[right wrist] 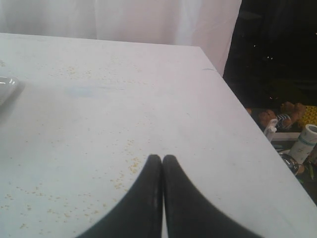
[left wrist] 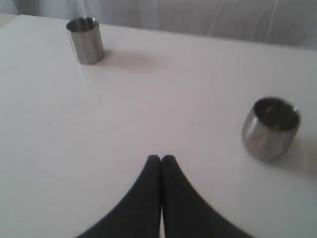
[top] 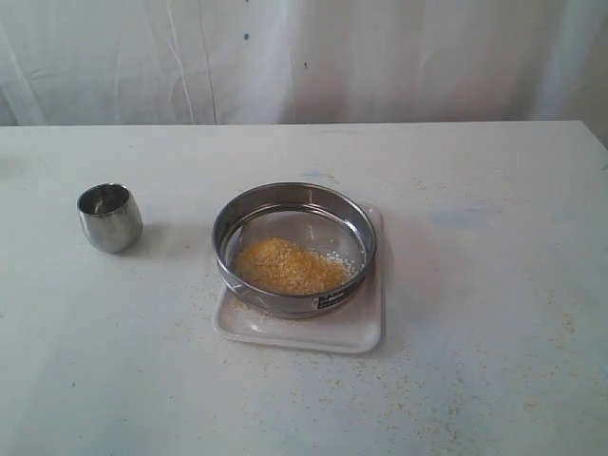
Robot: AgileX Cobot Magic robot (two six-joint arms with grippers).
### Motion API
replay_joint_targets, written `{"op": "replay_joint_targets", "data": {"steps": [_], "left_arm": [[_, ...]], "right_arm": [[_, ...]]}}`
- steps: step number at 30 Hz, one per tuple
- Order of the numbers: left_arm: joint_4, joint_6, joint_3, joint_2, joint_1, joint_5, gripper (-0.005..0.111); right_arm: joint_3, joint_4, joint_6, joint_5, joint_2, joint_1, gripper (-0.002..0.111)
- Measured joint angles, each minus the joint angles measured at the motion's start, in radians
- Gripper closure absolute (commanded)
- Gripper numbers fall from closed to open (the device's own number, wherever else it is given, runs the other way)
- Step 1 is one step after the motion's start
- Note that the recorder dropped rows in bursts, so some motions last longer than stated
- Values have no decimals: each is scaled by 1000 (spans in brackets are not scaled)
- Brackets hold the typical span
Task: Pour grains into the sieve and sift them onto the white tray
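Observation:
The steel sieve [top: 294,249] rests on the white tray [top: 361,328] near the middle of the table. A heap of yellow grains [top: 287,266] lies on its mesh, with a few whitish bits at the right. Neither arm shows in the exterior view. My left gripper [left wrist: 161,158] is shut and empty above bare table, with a small rounded steel cup [left wrist: 270,128] a short way off. My right gripper [right wrist: 162,158] is shut and empty over the table, and a corner of the white tray [right wrist: 7,88] shows at that view's edge.
The rounded steel cup [top: 110,217] stands left of the sieve. A straight-walled steel cup [left wrist: 85,39] stands farther off in the left wrist view. Loose grains [right wrist: 130,166] are scattered on the table. The table edge [right wrist: 237,99] drops off beside the right gripper.

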Motion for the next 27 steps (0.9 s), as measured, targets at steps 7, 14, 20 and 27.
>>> {"op": "replay_joint_targets", "data": {"steps": [7,14,20,27], "left_arm": [[36,-64,4,-371,0,-107,107],[40,-55,4,-491,0,-98,107],[40,-53,4,-493,0,-83,107],[27,20,32,-493,0,-18,107]], "right_arm": [[0,0,0,0,0,0,108],[0,0,0,-2,0,0,108],[0,0,0,-2,0,0,108],[0,0,0,-2,0,0,108]]}}
